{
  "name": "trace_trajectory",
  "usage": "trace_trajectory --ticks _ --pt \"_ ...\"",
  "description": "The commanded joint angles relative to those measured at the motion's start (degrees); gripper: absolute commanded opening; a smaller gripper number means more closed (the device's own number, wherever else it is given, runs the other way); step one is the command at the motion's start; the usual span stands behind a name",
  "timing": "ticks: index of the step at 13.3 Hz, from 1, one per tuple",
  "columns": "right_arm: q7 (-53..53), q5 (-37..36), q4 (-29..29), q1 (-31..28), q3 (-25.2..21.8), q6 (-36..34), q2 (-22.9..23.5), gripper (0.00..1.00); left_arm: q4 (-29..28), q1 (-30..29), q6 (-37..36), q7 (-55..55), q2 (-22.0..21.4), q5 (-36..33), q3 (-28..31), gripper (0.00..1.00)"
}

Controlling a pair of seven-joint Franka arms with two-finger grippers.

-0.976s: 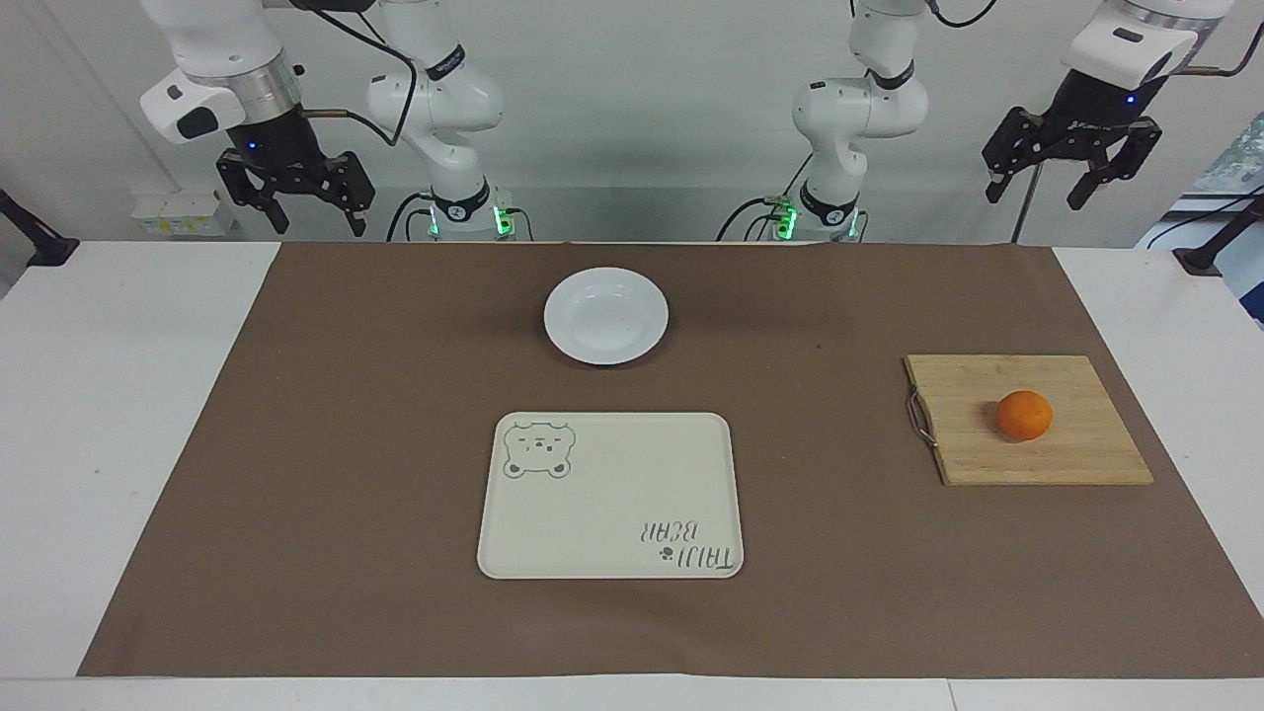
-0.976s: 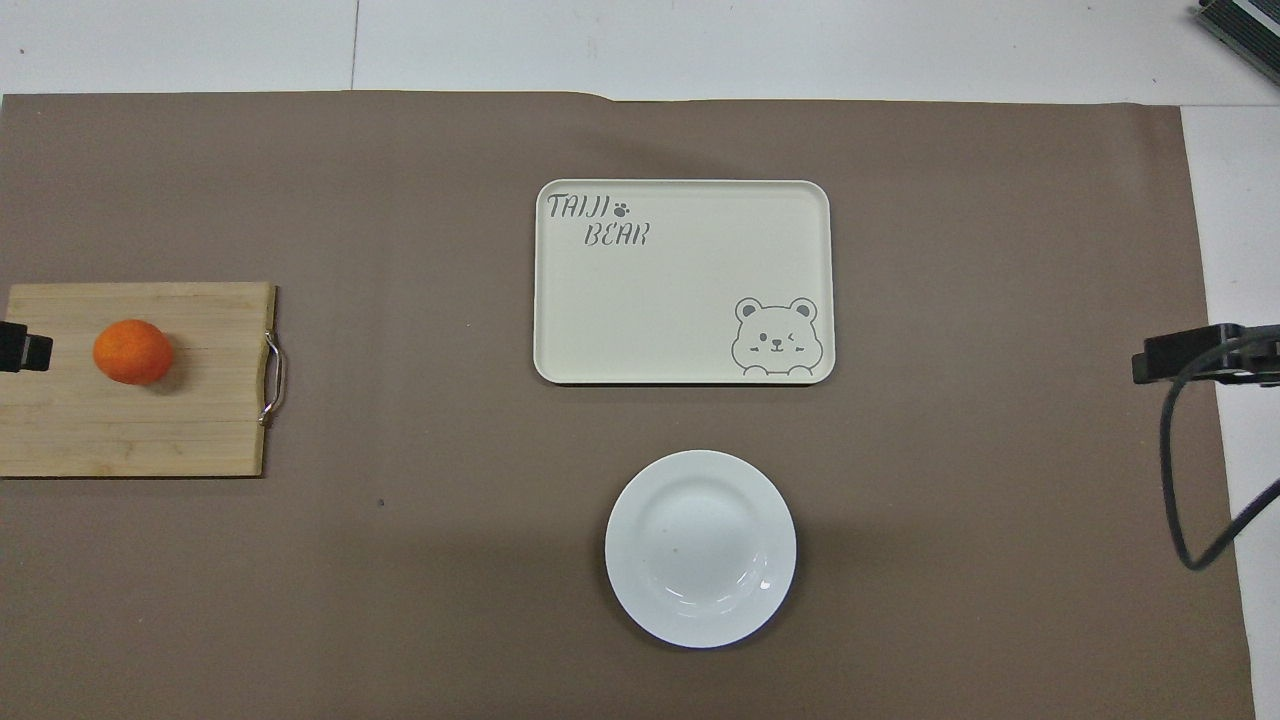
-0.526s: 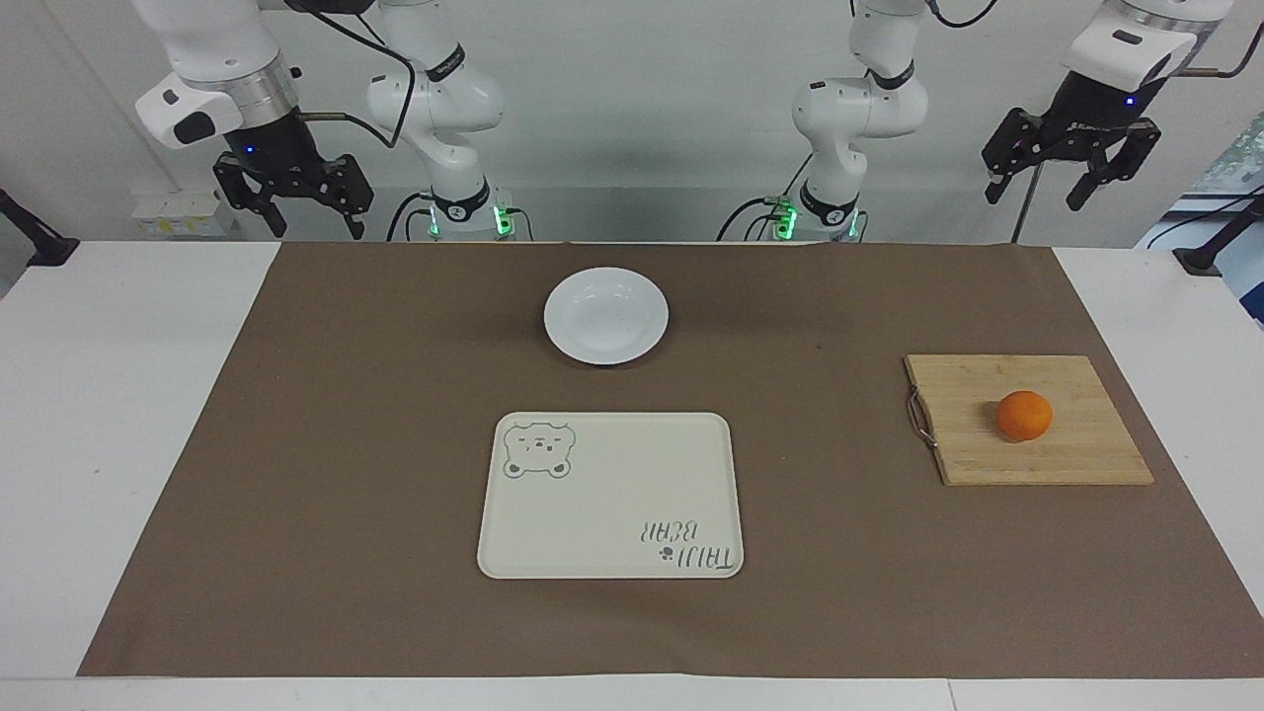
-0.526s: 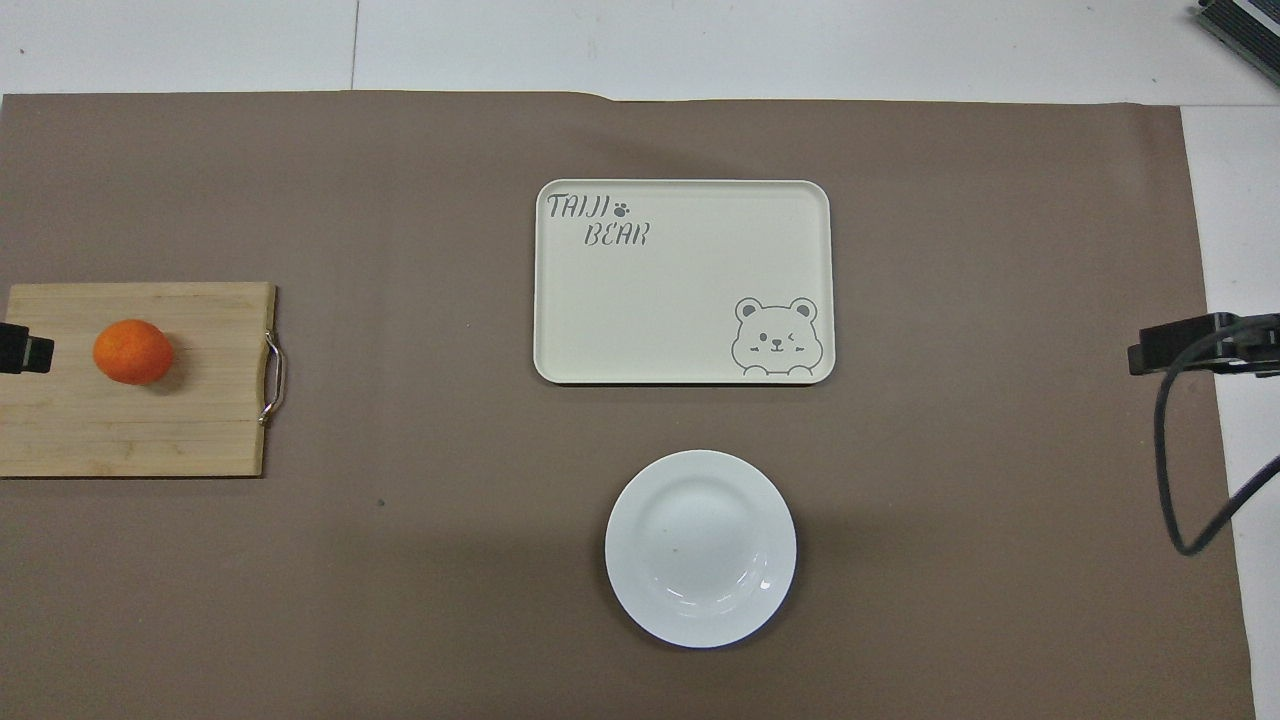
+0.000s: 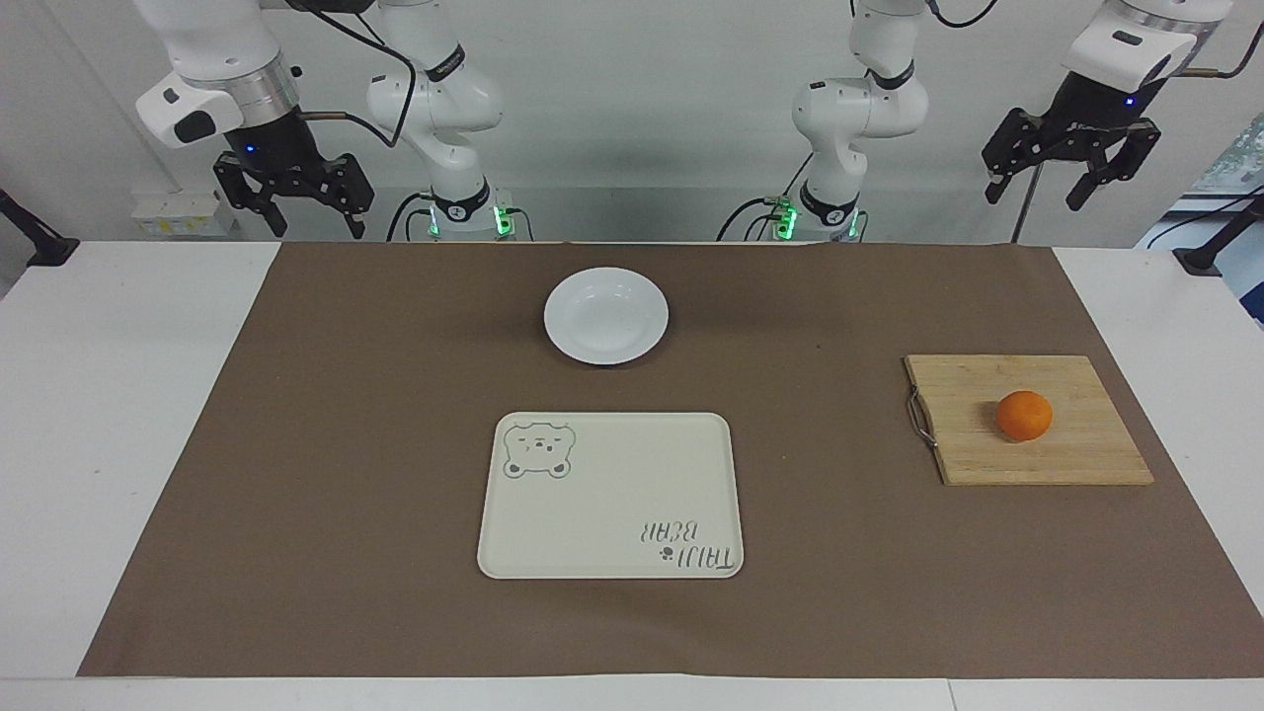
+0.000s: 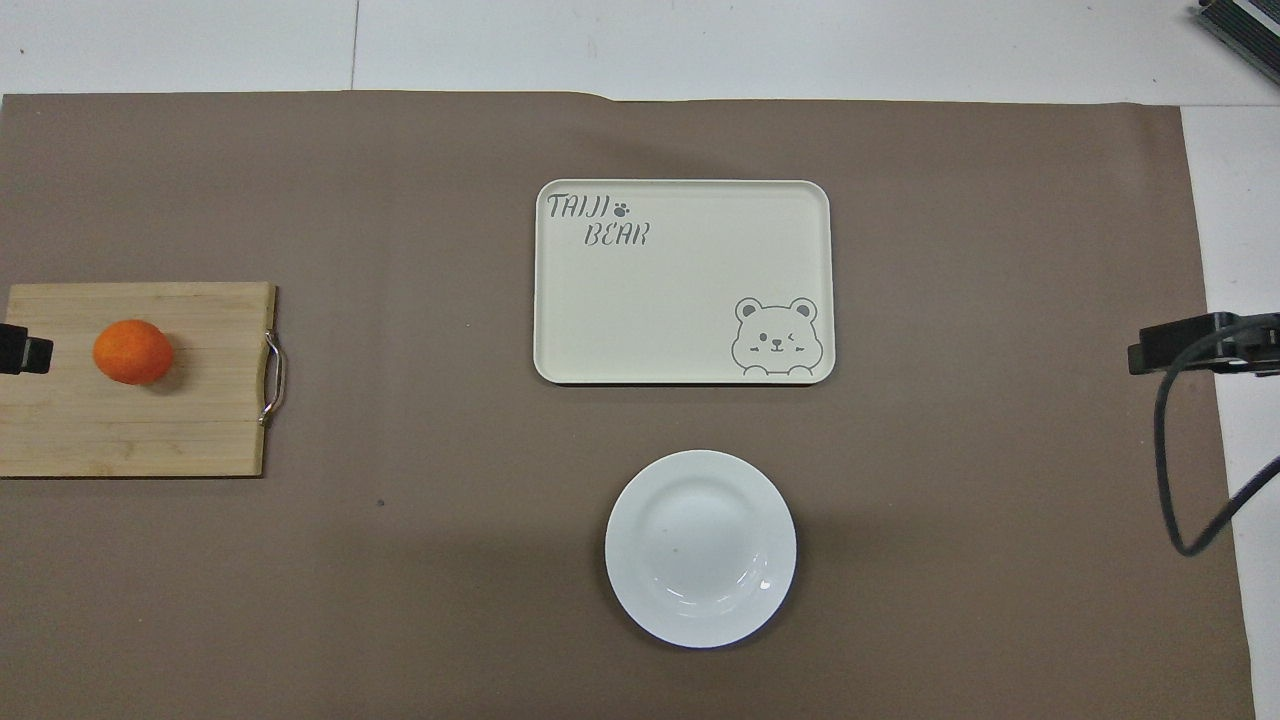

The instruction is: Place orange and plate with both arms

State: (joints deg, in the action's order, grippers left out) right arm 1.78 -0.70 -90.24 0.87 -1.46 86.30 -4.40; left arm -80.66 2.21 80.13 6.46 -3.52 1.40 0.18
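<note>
**Orange on the board, plate on the mat, both grippers up and spread**

Small, round, bright-skinned orange [image 5: 1024, 415] sitting on a pale wooden cutting board [image 5: 1086, 459], toward the left arm's end of the table. Straight grain lines across the board, a bent metal handle [image 5: 920, 419] on its edge toward the table's middle. Touching nothing but the wood.

Round white plate [image 5: 605, 315], glossy, shallow with a raised rim, lying flat on the mat near the robots, midway between the two bases. Well apart from the orange. Bare inside.

Just farther from the robots than the plate: a rectangular cream tray [image 5: 609, 494] with rounded corners and a low lip, matte, printed with a bear face and lettering. Close to the plate but apart from it.

Under everything, a flat brown paper-like mat [image 5: 346, 444] over a white table [image 5: 118, 395].

Left gripper [image 5: 1072, 178] hanging high in the air at the left arm's end, midway front to back of the table, black fingers spread, holding nothing. Right gripper [image 5: 294, 209] likewise raised at the right arm's end, fingers spread, holding nothing. Both arms waiting.

From the facing view: full white arms, silver wrist rings, green lights at the bases. From the overhead view: only a dark tip at each side edge, plus a looping grey cable [image 6: 1175, 470]; lettering upright there, with highlights on the plate's rim and a soft shadow beside the orange.
</note>
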Motion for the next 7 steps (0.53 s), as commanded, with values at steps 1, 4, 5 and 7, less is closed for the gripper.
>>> trace_trajectory --ticks 1,4,5,7 --pt "-1.16 -0.26 1.21 -0.35 0.23 -0.87 0.62 1.0 -2.57 -2.56 2.3 2.15 -0.71 -0.25 0.35 1.0" --pt "-1.16 -0.26 1.21 -0.35 0.23 -0.87 0.62 1.0 -9.49 -6.15 11.95 9.0 -0.44 -0.25 0.43 1.0" --pt "-1.16 -0.26 1.21 -0.35 0.23 -0.87 0.62 1.0 -11.95 -7.3 15.38 11.28 -0.09 -0.25 0.43 1.0" --pt "-1.16 -0.26 1.21 -0.35 0.23 -0.87 0.62 1.0 -16.35 -9.76 21.8 14.54 1.66 -0.25 0.43 1.0"
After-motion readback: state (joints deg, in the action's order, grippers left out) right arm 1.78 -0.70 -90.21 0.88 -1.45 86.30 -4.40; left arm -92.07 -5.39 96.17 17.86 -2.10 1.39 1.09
